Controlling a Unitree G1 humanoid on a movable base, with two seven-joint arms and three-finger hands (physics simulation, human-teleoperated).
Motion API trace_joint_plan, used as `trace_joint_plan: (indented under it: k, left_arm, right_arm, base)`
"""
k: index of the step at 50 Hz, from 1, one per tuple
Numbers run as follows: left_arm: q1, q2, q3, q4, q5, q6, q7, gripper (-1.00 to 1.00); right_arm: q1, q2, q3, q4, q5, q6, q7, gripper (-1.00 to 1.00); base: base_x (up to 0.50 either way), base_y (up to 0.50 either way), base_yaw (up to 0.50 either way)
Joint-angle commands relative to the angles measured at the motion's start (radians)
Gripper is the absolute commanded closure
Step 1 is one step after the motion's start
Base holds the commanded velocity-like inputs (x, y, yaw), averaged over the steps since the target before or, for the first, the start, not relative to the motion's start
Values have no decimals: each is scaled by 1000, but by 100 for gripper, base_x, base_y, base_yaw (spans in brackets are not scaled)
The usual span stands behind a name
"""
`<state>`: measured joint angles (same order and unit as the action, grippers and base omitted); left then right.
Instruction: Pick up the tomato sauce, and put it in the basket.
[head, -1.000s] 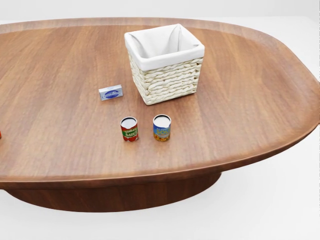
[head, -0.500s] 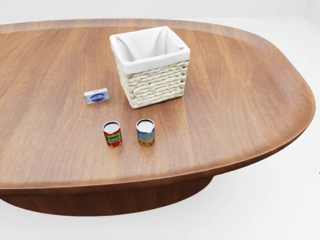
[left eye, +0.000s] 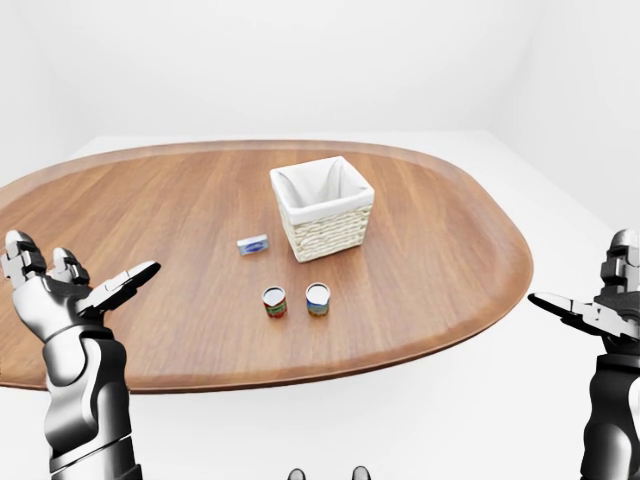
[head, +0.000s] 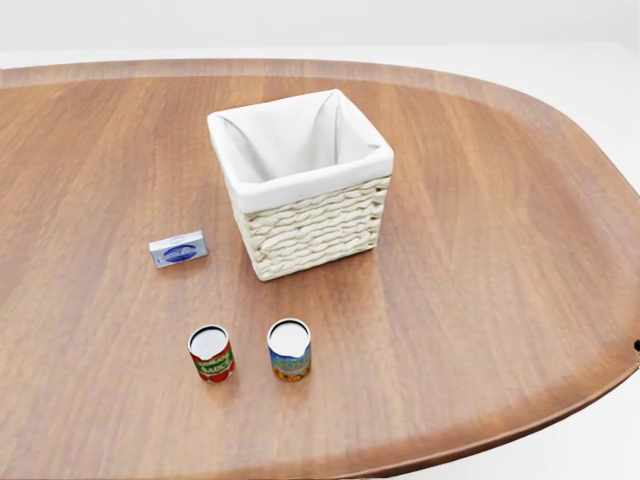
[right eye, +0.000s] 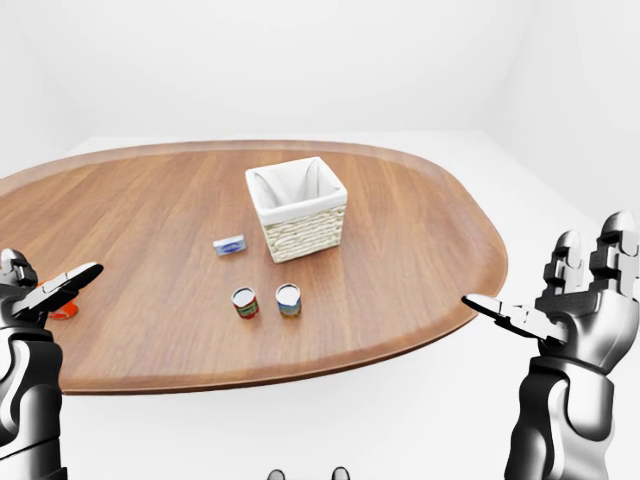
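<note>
We are on the approach: left hand and right hand hang spread and empty off the surface. The tomato sauce stands near its bottom edge, below the basket. Next, we judge, one hand must reach it.

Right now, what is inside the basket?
The basket shows only its white cloth lining; nothing lies in the part visible from the head view. The bottom near its lower wall is hidden by the rim. The tomato sauce stands on the table outside it.
</note>
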<state>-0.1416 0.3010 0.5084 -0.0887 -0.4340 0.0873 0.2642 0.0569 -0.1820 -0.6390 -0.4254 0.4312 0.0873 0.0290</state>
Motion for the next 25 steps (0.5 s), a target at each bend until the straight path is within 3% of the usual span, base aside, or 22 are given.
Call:
trace_joint_plan:
  k: [1, 25]
  left_arm:
    - [-1, -1, -2, 6, 2, 0, -3, -100]
    - [0, -2, -9, 10, 9, 0, -7, -100]
  right_arm:
    - [-5, 0, -1, 4, -3, 0, 4, -100]
    - [2, 5, 4, -14, 0, 0, 6, -100]
  base:
    - [50, 0, 0]
    - [49, 0, 0]
